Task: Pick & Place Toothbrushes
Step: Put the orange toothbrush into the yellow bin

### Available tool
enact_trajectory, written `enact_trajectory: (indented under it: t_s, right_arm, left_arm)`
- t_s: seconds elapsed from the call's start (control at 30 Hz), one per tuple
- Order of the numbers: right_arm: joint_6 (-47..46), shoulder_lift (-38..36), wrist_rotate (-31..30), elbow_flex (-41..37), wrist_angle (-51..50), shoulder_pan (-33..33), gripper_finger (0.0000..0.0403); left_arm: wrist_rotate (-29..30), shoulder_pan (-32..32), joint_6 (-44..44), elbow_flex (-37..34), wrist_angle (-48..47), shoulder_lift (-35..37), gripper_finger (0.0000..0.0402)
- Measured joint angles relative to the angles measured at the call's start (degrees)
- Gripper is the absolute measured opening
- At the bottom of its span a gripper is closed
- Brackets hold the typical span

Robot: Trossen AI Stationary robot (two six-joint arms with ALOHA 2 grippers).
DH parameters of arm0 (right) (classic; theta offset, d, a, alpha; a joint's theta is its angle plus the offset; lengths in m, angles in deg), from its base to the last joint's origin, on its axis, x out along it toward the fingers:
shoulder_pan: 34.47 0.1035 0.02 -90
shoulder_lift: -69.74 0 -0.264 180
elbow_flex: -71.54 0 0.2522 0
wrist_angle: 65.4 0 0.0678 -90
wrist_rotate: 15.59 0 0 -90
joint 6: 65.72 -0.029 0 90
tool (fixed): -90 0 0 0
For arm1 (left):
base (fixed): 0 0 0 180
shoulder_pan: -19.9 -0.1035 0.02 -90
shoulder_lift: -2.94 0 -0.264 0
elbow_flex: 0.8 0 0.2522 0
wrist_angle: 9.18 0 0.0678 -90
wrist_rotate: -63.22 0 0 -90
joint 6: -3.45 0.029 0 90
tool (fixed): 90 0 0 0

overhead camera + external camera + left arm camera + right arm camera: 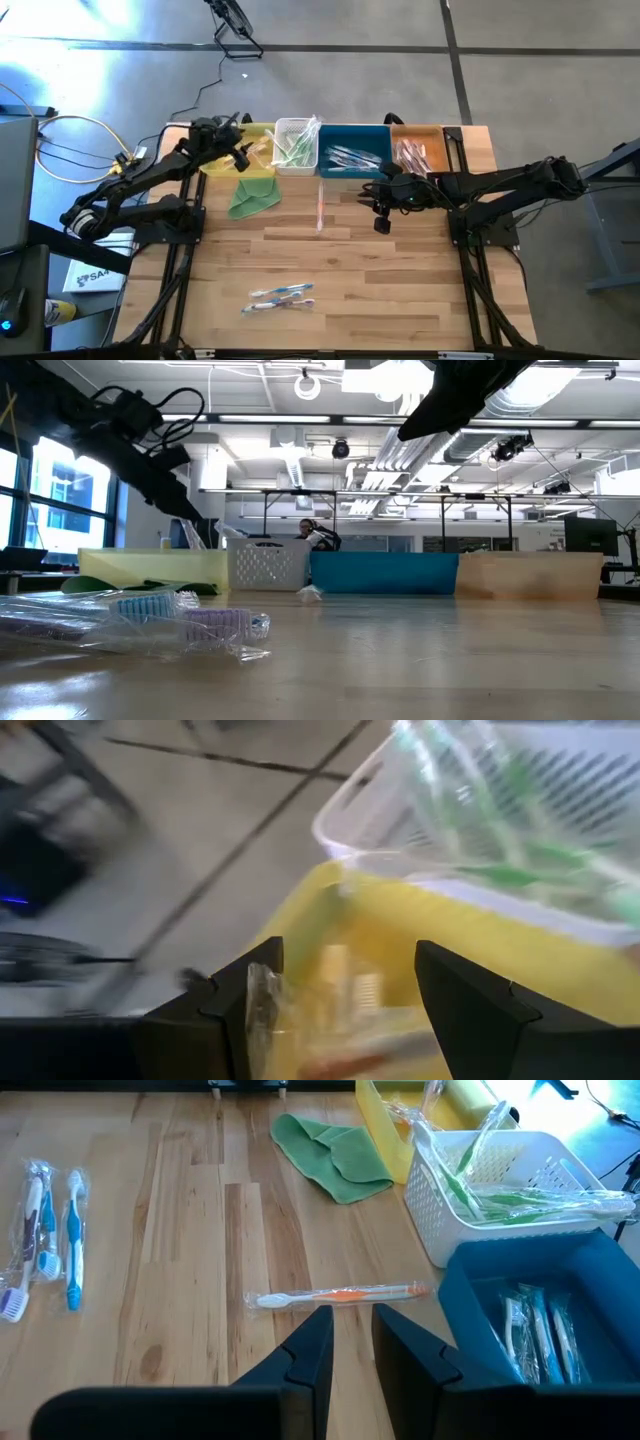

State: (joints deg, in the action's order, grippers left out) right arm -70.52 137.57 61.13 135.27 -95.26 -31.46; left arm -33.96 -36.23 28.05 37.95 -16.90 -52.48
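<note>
My left gripper is open above the yellow bin at the table's far edge. In the left wrist view a clear-wrapped toothbrush shows beside one finger, over the bin. My right gripper hovers in front of the blue bin and points toward the table's left. Its fingers stand a narrow gap apart and hold nothing. An orange toothbrush lies flat on the table just beyond them, and shows in the high view too. Blue-white toothbrushes lie near the front edge. My left gripper has the clear wrapper close against the inner side of one finger. I cannot tell whether they touch. The other finger stands well apart from it.
A white basket holds green toothbrushes, the blue bin holds blue-white ones, and a tan bin holds pink-red ones. A folded green cloth lies in front of the yellow bin. Bare wood lies across the table's middle and right.
</note>
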Motion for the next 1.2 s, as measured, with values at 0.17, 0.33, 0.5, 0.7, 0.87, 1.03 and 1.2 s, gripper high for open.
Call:
enact_trajectory:
  t_s: [0.17, 0.33, 0.5, 0.7, 0.87, 1.03, 1.2]
  right_arm:
    - [-1.6, 0.0, 0.0, 0.0, 0.0, 0.0, 0.0065]
    - [-1.7, 0.0, 0.0, 0.0, 0.0, 0.0, 0.0065]
    - [-1.6, 0.0, -0.2, 0.0, 0.1, 0.0, 0.0065]
    - [-1.3, 0.0, -0.2, 0.0, 1.1, 0.0, 0.0065]
    - [-1.0, 0.0, -0.2, 0.0, 1.4, 0.0, 0.0065]
    - [-1.0, 0.0, -0.2, 0.0, 1.2, 0.0, 0.0065]
    - [-1.0, -0.2, -2.1, 0.0, -3.0, 0.0, 0.0065]
  left_arm:
    - [16.1, 5.4, 5.8, 0.9, -0.2, 1.0, 0.0220]
    - [26.3, 7.7, 9.9, 4.0, -0.1, 1.6, 0.0220]
    - [25.1, 8.7, 11.0, 7.5, -0.1, 1.6, 0.0220]
    - [14.2, 9.9, 7.8, 8.7, 0.0, 1.6, 0.0220]
    - [9.9, 11.2, 3.9, 8.7, -0.6, 1.6, 0.0220]
    - [9.2, 15.8, 1.6, 8.7, -0.7, 1.6, 0.0220]
    - [10.7, 22.9, -2.1, 8.7, -0.4, 1.6, 0.0220]
